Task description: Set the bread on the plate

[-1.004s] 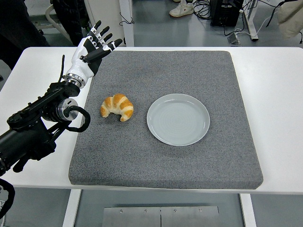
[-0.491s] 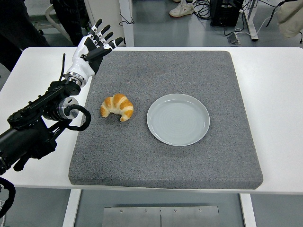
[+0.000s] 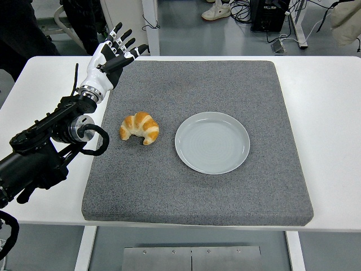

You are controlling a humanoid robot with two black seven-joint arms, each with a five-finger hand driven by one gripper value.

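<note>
**Approach and Grasp: Bread to Plate**

The left robot hand (image 3: pixel 113 52) hovers over the far left corner of the grey mat (image 3: pixel 197 186), fingers spread, holding nothing. The right arm is not in view. The bread (image 3: pixel 139 127), a croissant, lies on the left half of the mat, near its left edge. The plate (image 3: pixel 212 142) sits just right of it at mid-mat, apart from the bread and empty.

Recommended procedure: bring the robot hand toward the near edge until it is above the bread, lower it, and close the fingers across the thick middle section. Apply light pressure only; the crust will likely crush. Lift clear of the plate rim before moving right.

The mat covers most of the white tabletop (image 3: pixel 327 118). Nothing stands between bread and plate. Beyond the far edge, cables and a person's shoes show on the floor, well clear.
</note>
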